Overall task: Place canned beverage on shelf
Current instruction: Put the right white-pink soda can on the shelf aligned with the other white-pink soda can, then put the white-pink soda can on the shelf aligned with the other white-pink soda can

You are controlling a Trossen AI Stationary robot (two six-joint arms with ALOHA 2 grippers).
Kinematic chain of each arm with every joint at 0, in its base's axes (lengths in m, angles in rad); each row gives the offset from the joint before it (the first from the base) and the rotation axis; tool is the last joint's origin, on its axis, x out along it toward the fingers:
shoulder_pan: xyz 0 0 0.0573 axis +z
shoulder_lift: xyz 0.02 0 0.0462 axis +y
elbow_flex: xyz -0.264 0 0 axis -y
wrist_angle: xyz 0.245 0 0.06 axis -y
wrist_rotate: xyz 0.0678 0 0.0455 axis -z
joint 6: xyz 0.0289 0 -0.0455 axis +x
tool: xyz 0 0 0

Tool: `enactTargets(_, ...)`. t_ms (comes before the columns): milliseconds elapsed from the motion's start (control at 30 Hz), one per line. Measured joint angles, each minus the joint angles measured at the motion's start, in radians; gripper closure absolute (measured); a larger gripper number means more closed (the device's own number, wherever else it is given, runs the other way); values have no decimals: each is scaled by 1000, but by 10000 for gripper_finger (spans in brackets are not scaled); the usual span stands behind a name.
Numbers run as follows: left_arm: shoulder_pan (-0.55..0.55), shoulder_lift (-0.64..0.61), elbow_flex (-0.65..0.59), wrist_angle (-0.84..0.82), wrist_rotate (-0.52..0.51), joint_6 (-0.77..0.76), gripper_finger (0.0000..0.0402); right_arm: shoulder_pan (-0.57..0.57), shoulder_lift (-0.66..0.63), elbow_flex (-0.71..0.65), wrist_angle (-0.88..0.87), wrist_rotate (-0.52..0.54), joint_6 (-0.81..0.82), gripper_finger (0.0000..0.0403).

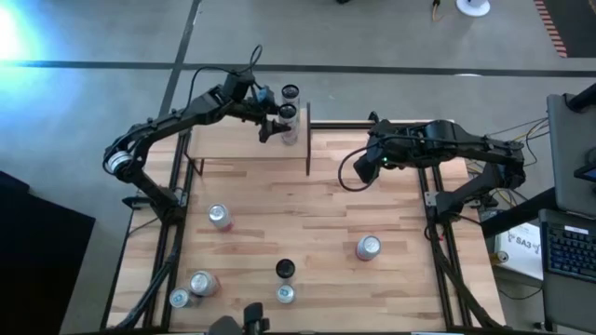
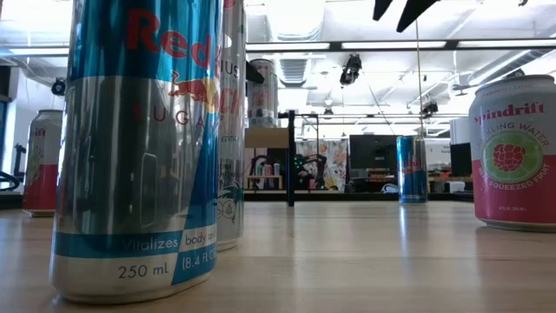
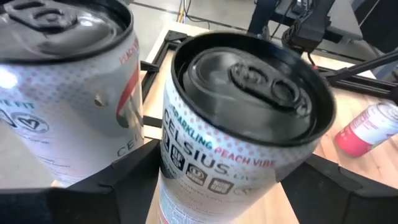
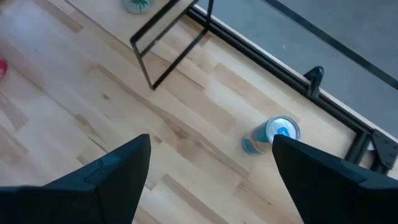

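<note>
Left end effector (image 1: 282,124) part open around Celsius can (image 3: 239,130) over shelf (image 1: 247,149) | right end effector (image 4: 208,177) open, empty | we judged withdrawal remaining

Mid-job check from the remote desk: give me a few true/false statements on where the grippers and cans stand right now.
1. The left gripper is at the shelf with a Celsius can between its fingers. True.
2. The right gripper is shut on a can. False: it is open and empty, above the table.
3. A second Celsius can stands close beside the first one. True.
4. All cans are already on the shelf. False: several remain on the tabletop, including a Spindrift can.
</note>
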Motion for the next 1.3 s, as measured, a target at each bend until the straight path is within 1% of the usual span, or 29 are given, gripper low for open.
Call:
enactTargets(167, 2, -1, 2, -15, 20, -9, 79, 0, 4, 0, 3, 0, -2, 76)
enactTargets(300, 5, -3, 32, -50, 20, -16, 64, 0, 7, 0, 4, 0, -3, 76)
enactTargets(400, 8, -5, 83, -129, 18, 15, 62, 0, 7, 0, 3, 0, -5, 76)
enactTargets(533, 19, -5, 145, -262, -32, 86, 61, 0, 7, 0, 4, 0, -6, 76)
enactTargets(600, 32, -6, 162, -315, -33, 105, 61, 0, 7, 0, 4, 0, -6, 76)
enactTargets(767, 84, -7, 180, -454, -43, 120, 61, 0, 7, 0, 4, 0, -10, 76)
enactTargets(867, 117, -27, 168, -512, -51, 121, 61, 0, 7, -2, 10, 1, -18, 76)
enactTargets(967, 136, -76, 138, -553, -75, 114, 63, 0, 7, -3, 26, -1, -18, 76)
enactTargets(1100, 132, -178, 81, -599, -199, 102, 70, 0, 7, -25, 90, -27, -21, 76)
enactTargets(1200, 108, -299, 7, -563, -208, 49, 76, 0, 7, -58, 175, -93, -57, 76)
enactTargets(1300, 68, -429, -95, -467, -200, -50, 79, 0, 7, -116, 316, -214, -111, 76)
